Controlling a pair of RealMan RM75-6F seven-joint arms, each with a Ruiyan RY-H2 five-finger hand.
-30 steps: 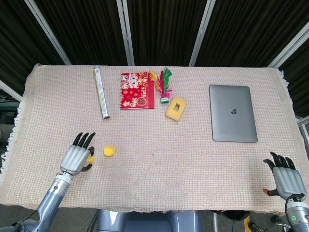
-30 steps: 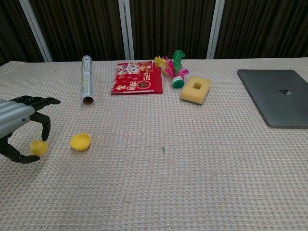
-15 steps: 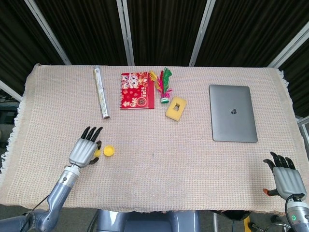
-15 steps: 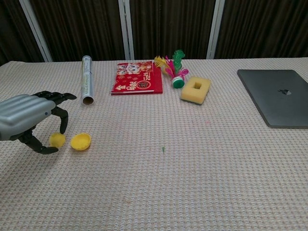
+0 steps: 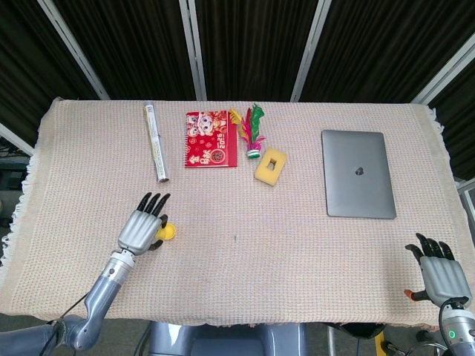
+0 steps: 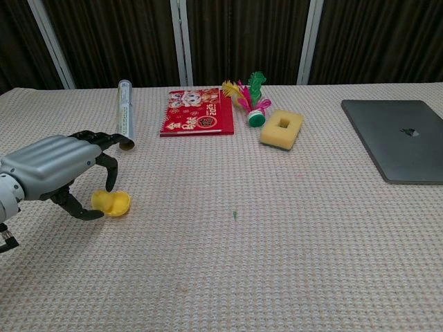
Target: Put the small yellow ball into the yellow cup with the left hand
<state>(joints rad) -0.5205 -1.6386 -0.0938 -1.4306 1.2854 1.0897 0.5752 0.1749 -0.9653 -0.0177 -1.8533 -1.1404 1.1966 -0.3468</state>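
Observation:
My left hand [image 6: 59,169] pinches the small yellow ball [image 6: 102,200] between thumb and a finger, low over the table at the near left. The ball sits right against the left rim of the yellow cup [image 6: 120,204], which lies on the cloth; I cannot tell if they touch. From the head view my left hand [image 5: 142,230] partly covers the ball, and the yellow cup [image 5: 170,233] peeks out at its right side. Hovering at the table's near right corner is my right hand [image 5: 439,274], fingers apart and holding nothing.
Along the back stand a silver roll [image 5: 156,151], a red notebook [image 5: 211,139], a feathered shuttlecock [image 5: 251,133] and a yellow sponge block [image 5: 271,165]. A closed grey laptop [image 5: 358,173] lies at the right. A woven cloth [image 5: 245,252] covers the table.
My left hand has carried the ball rightward across the cloth, from well left of the cup up to its rim. The right hand has not moved.

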